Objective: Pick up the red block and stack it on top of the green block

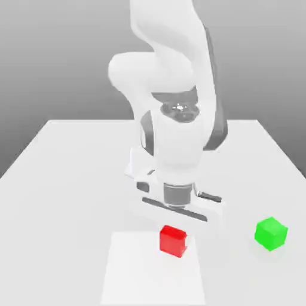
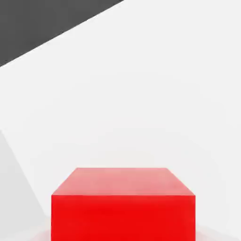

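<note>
Gripper (image 1: 174,238) is closing on red block (image 1: 172,242), its jaws drawn in to block width, apparently gripping it. Block is sitting by the pale patch's (image 1: 149,275) edge; green block (image 1: 271,233) is waiting well apart, toward exterior view's right. Risks: shallow grip causing slip while lifting; low carry knocking green; off-centre release causing topple.

Pale tabletop (image 1: 72,179) spread beneath and around claw (image 1: 174,240), near-white. Brighter flat four-sided patch (image 1: 149,278) lay below claw, reaching out toward exterior view's camera. Tabletop's straight far edge ran well behind claw. Beyond it stood plain grey backdrop (image 1: 54,60), darker lower down, paler higher up. Light looked bright, even; shadows around claw were faint.
</note>
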Controlling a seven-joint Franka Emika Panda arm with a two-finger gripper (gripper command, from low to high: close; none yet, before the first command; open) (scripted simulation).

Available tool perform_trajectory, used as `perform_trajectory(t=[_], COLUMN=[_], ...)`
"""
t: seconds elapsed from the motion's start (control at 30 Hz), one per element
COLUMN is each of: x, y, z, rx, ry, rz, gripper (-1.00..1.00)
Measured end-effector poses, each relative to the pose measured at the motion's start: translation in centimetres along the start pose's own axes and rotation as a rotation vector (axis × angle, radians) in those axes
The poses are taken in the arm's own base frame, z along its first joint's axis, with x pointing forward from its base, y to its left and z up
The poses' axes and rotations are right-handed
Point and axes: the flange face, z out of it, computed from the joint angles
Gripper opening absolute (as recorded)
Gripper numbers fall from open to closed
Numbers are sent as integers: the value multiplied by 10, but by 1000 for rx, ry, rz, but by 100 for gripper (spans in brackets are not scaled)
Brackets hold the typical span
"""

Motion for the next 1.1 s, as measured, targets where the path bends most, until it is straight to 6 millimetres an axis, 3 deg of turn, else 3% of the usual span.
perform_trajectory(t=[0.23, 0.3, 0.37, 0.47, 0.53, 0.6, 0.63, 0.67, 0.73, 1.0, 1.03, 1.1], x=[-3, -16, -63, -177, -250, -304, -319, -309, -249, -245, -245, -245], y=[2, -6, -14, -12, 1, 24, 33, 26, -11, -9, -8, -8], z=[-23, -29, -34, -45, -54, -54, -53, -51, -43, 2, 7, 7], rx=[-13, -12, -12, -12, -12, -7, -4, -2, 0, -9, -11, -11], ry=[1, 1, 0, -2, -4, -7, -9, -9, -8, -4, -3, -3], rz=[16, 34, -34, -207, -297, -405, -440, -412, -243, -236, -238, -238], gripper=[-100, -100, -100, -100, -100, -100, -100, -100, -100, -100, 100, 100])
